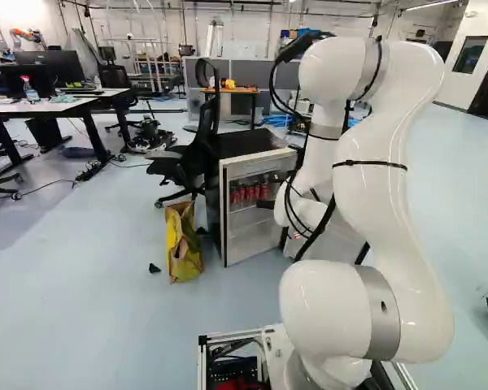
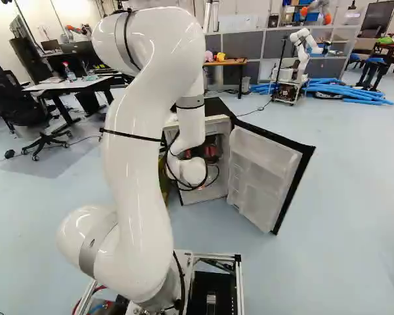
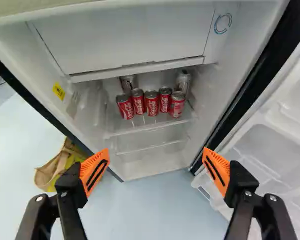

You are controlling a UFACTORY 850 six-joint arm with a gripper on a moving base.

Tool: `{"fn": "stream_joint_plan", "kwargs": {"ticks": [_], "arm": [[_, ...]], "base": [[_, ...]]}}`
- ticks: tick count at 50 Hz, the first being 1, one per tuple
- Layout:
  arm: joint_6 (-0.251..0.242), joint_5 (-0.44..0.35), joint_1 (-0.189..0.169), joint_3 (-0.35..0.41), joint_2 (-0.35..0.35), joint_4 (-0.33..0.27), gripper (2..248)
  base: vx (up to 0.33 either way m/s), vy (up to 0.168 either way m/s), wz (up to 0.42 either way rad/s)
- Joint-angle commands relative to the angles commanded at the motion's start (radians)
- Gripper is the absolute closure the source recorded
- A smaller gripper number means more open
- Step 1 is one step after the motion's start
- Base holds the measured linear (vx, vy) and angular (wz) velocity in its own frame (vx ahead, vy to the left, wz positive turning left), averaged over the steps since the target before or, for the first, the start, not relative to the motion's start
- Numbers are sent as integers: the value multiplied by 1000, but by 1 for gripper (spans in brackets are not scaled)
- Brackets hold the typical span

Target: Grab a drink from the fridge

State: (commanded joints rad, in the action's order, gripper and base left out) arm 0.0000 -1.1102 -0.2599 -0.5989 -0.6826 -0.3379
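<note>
Gripper point(image 3: 156, 152) spread wide before the fridge point(image 3: 250, 37), nothing between its orange pads point(image 3: 94, 171); your row of five red cans point(image 3: 151, 103) lies straight ahead, beyond the fingertips, middle can near the centreline between them. Cans upright, long axes vertical, close side by side on the shelf point(image 3: 145, 127), silvery cans point(image 3: 183, 81) behind, door point(image 2: 259, 174) swung out; you'd likely reach in and close on one, minding its neighbours and the side walls.
</note>
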Motion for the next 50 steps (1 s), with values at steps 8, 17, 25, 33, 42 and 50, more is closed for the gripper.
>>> {"fn": "stream_joint_plan", "kwargs": {"ticks": [8,17,25,33,42,50], "arm": [[0,-5,8,-37,-42,27,3],[0,-15,18,-80,-88,58,3],[0,-28,26,-118,-129,86,3],[0,-44,33,-156,-169,110,3],[0,-64,42,-200,-214,136,3],[0,-84,49,-238,-253,159,3]], "base": [[0,0,0],[0,0,0],[0,0,0],[0,0,0],[0,0,0],[0,0,0]]}}
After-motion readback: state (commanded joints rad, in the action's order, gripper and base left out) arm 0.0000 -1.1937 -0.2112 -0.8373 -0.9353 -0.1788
